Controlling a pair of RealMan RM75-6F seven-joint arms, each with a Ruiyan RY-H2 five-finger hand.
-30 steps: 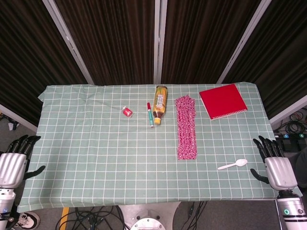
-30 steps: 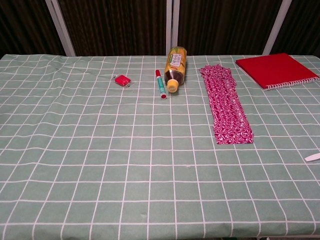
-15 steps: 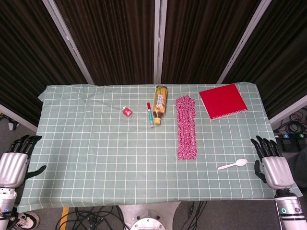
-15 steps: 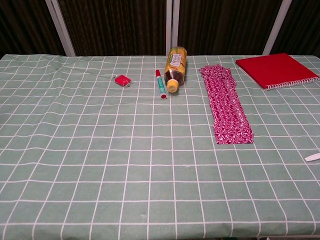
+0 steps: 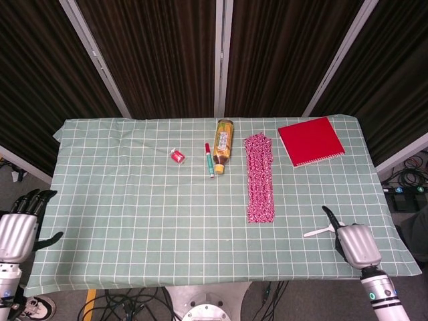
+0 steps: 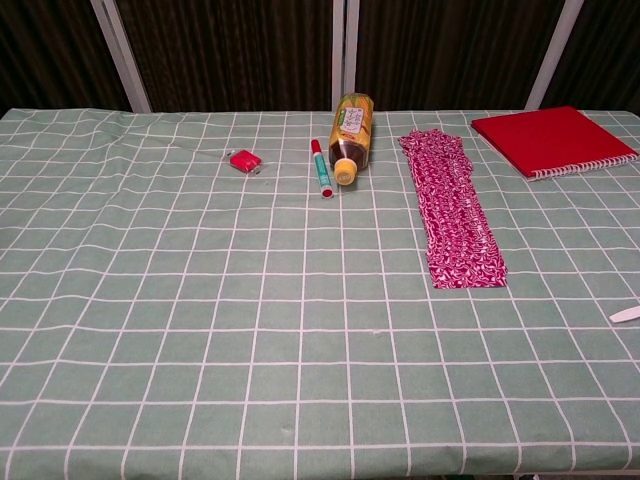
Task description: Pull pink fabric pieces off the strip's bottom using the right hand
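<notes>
The pink patterned fabric strip (image 5: 259, 177) lies lengthwise on the checked tablecloth, right of centre; the chest view shows the strip (image 6: 455, 210) too. Its near end (image 5: 260, 214) lies flat and nothing touches it. My right hand (image 5: 354, 242) hovers over the table's front right corner, back toward the camera, right of the strip's near end and apart from it. It holds nothing, and one dark finger reaches out over the white spoon (image 5: 314, 233). My left hand (image 5: 17, 231) hangs off the table's front left, fingers apart and empty. Neither hand shows in the chest view.
A yellow bottle (image 5: 223, 146) lies beside a red-capped marker (image 5: 210, 159) left of the strip's far end. A small red object (image 5: 178, 156) sits further left. A red notebook (image 5: 310, 140) lies at the back right. The spoon's tip (image 6: 625, 314) shows at the chest view's right edge.
My right hand has moved from beyond the table's right edge inward over the front right corner, closing most of its fingers and partly covering the spoon. The left hand and strip stayed put.
</notes>
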